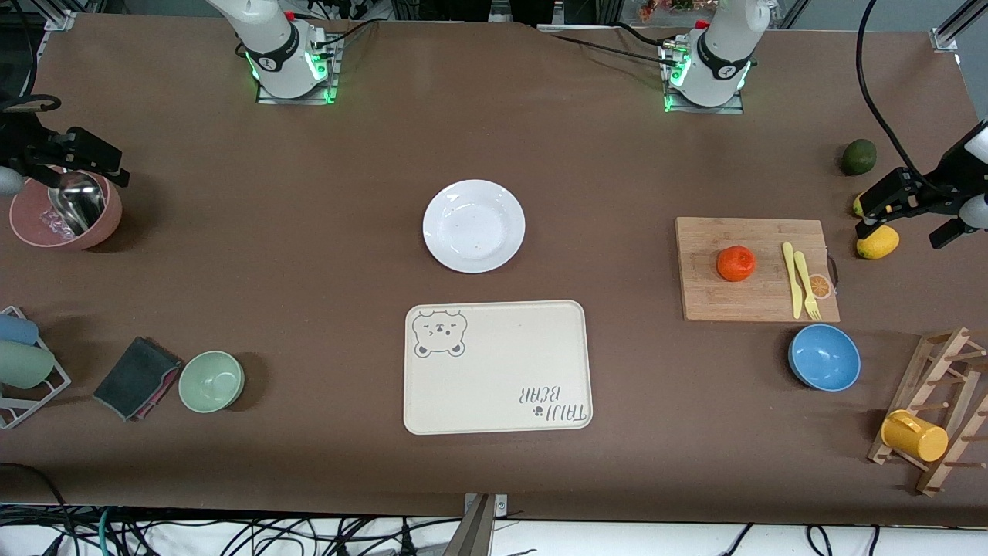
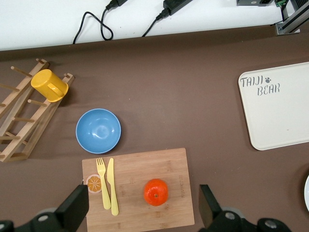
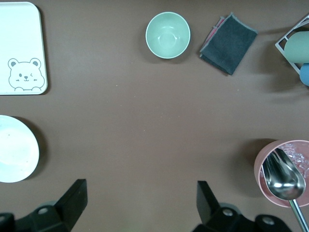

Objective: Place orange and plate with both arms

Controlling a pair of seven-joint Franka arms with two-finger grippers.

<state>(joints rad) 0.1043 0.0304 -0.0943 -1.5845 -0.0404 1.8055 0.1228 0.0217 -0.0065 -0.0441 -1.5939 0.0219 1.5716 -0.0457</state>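
- On the wooden cutting board [image 1: 756, 269], toward the left arm's end of the table, sits the orange [image 1: 735, 263], untouched; a yellow knife [image 1: 790, 276] and yellow fork [image 1: 806, 286] lie beside it on the same board.
- Mid-table, the white plate [image 1: 474, 226] rests bare on the brown cloth, well apart from the orange.
- Just nearer the front camera than the plate lies the cream bear-printed tray [image 1: 497, 367], with nothing on it.
- The left gripper [image 1: 903, 207] hangs over the table edge by a lemon [image 1: 878, 242] and a dark avocado [image 1: 857, 157]; its fingers [image 2: 73, 209] are spread wide and hold nothing.
- The right gripper [image 1: 65, 158] hovers over a pink bowl [image 1: 65, 212] holding a metal scoop [image 1: 77, 199]; its fingers [image 3: 72, 200] are likewise parted and empty.
- A blue bowl [image 1: 824, 357] sits nearer the front camera than the board, next to a wooden rack [image 1: 938, 409] carrying a yellow mug [image 1: 914, 435].
- Toward the right arm's end lie a green bowl [image 1: 211, 381] and a folded dark cloth [image 1: 137, 378].
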